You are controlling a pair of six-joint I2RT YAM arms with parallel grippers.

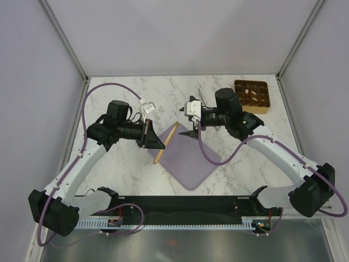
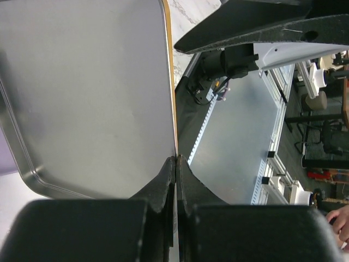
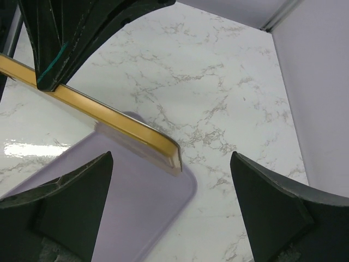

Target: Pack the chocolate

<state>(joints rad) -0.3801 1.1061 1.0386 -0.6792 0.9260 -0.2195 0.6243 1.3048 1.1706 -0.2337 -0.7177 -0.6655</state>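
— Above the lilac mat (image 1: pixel 188 161), what is each end effector doing?
— The left end effector (image 2: pixel 175 159) is pinched tight on the thin edge of a flat lid (image 2: pixel 92 93), gold-rimmed and silver inside, held up on edge. The right end effector (image 3: pixel 172 158) gapes wide and empty just beside the lid's far corner.
— And the chocolate?
— The chocolate (image 1: pixel 248 93) sits in a gold tray (image 1: pixel 252 111) at the far right of the bench (image 1: pixel 136 93), well apart from both.
— What might go wrong?
— I'd judge that edge pinch slim. A nudge from the right arm could twist the lid loose and drop it.
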